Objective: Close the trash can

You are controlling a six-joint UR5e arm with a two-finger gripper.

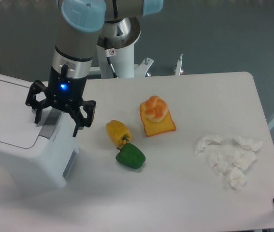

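The trash can (21, 130), a big white boxy bin, stands at the table's left edge. Its flat white lid (6, 111) lies down level on the body. A grey latch tab (51, 121) sits at the lid's right end, above the grey front panel (69, 162). My gripper (57, 122) hangs over that right end, straddling the latch tab. Its black fingers (82, 118) are spread wide and hold nothing.
A yellow pepper (118, 132) and a green pepper (130, 155) lie just right of the bin. An orange toast slice with a bun (155, 116) sits mid-table. Several crumpled white tissues (228, 157) lie at the right. The arm's base (114, 36) stands behind the table.
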